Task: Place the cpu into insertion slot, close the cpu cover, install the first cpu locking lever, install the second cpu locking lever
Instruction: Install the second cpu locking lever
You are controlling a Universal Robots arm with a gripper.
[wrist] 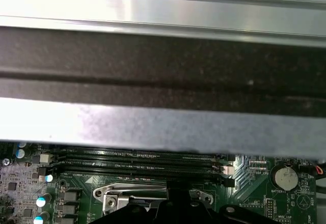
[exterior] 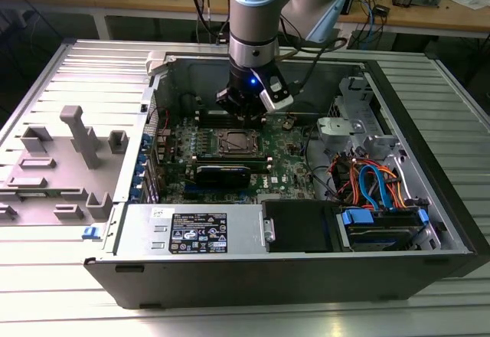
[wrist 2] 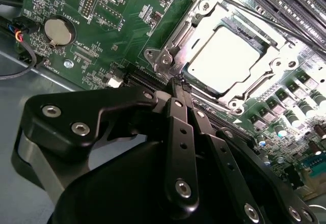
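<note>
CPU (wrist 2: 232,61) seated in insertion slot (wrist 2: 191,18); CPU cover (wrist 2: 175,43) down. Gripper (wrist 2: 178,81), fingers pressed together, tip at socket's back edge. Locking levers: state unclear.

The circuit board (wrist 2: 102,25) is green with small white print. The chip (wrist 2: 229,61) on it is pale silvery grey, and its cover (wrist 2: 175,46) is shiny silver. The claw (wrist 2: 178,89) is black (with silver screws). Cables (exterior: 375,184) are blue and orange.
</note>
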